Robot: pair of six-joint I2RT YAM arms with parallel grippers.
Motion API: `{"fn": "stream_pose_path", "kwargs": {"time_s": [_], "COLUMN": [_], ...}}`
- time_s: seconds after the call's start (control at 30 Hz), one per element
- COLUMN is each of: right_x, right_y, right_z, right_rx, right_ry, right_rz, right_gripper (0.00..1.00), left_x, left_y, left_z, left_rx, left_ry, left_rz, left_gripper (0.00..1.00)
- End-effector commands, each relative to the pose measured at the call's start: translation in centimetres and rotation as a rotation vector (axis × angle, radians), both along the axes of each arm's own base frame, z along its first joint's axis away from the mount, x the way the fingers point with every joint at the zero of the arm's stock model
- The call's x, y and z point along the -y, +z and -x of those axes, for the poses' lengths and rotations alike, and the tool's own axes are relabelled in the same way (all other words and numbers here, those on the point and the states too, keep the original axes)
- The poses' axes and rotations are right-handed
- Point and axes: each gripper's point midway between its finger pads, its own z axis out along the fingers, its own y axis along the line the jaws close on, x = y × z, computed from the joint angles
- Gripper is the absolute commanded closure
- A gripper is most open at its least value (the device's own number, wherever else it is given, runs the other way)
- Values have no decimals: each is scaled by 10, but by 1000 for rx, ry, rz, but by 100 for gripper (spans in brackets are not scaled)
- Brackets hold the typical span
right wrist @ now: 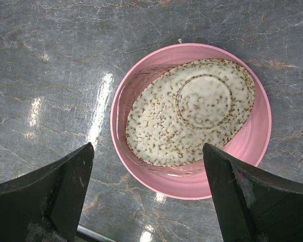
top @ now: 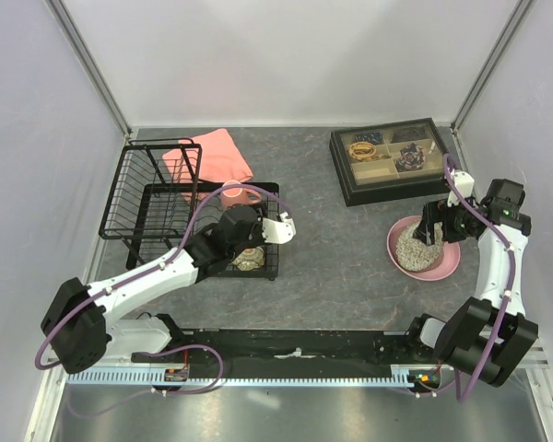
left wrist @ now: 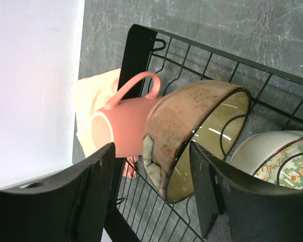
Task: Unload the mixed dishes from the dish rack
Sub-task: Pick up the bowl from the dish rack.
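Dish rack (top: 166, 189), 10 o'clock on table (top: 332, 267): pink mug (left wrist: 123, 128) at 12 o'clock of brown bowl (left wrist: 187, 116); left gripper (left wrist: 151, 148) straddling bowl wall, jaws apart, unclamped. Step: bowl pickup. Next: clench, lift clear of wires. 3 o'clock: speckled bowl (right wrist: 192, 116) inverted on pink plate (right wrist: 252, 146); right gripper (right wrist: 147, 148) released above.

no text, label or number can be read — none.

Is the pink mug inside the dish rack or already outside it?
Inside: the pink mug lies within the rack, beside the brown bowl.
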Motion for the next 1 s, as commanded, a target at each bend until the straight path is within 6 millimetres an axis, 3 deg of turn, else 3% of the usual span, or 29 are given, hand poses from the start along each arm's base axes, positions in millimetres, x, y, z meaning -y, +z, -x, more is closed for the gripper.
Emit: {"fn": "stream_pose_path", "kwargs": {"time_s": [0.0, 0.2, 0.37, 0.97], "right_x": [-2, -2, -2, -2], "right_y": [-4, -6, -7, -16], "right_z": [-3, -4, -3, -2], "right_rx": [15, 12, 10, -14], "right_ry": [8, 9, 10, 10], "right_rz": [-4, -6, -8, -13], "right_gripper": [4, 4, 4, 5], "left_x": [4, 0, 4, 0], "left_y": [4, -10, -4, -21], "left_z": [-5, -2, -8, -12], "left_rx": [68, 62, 126, 212], "left_ry": [-8, -12, -17, -26], "left_rz": [14, -12, 13, -7], "left_gripper": [34, 35, 36, 44]}}
